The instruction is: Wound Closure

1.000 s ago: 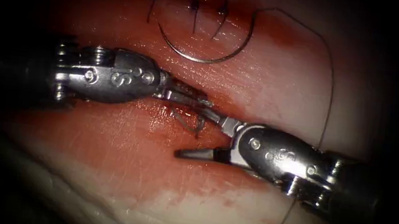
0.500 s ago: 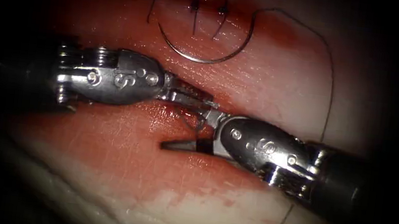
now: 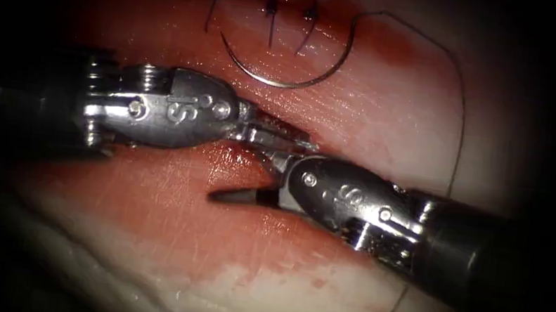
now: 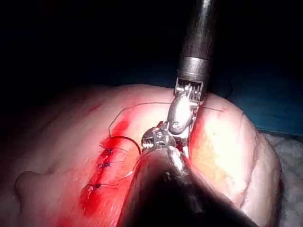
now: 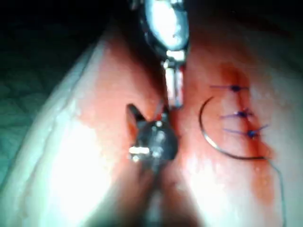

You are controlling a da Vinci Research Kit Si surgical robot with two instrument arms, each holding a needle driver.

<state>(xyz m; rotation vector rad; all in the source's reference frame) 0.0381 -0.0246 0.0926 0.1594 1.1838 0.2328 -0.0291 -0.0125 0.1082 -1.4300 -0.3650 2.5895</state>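
needle [image 3: 281,75]: lying free on the tissue [image 3: 368,117] at about 12 o'clock in the endoscope view, curve bowing toward 6 o'clock, neither tool gripping it; not driven into the tissue as far as visible. Also lying just beside the stitches in the right wrist view [image 5: 215,137].
thread [image 3: 457,107]: running from the needle's 1 o'clock end, arcing out toward 3 o'clock, then dropping behind the right tool's shaft; a loose end is showing near 5 o'clock.
stitches [image 3: 271,6]: three knotted stitches sitting in a row just above the needle, short tails hanging toward 6 o'clock.
left tool [image 3: 287,136]: coming in from 9 o'clock, tips sitting at frame centre over the cut [image 3: 308,138], jaws looking together; cannot tell whether they are pinching thread or tissue.
right tool [image 3: 257,178]: coming in from 4 o'clock, jaws spread apart, one blade pointing toward 9 o'clock over the tissue, the other lying up against the left tool's tips; holding nothing visible.
red fluid [image 3: 167,192]: pooling around the cut and spreading toward 7 o'clock.
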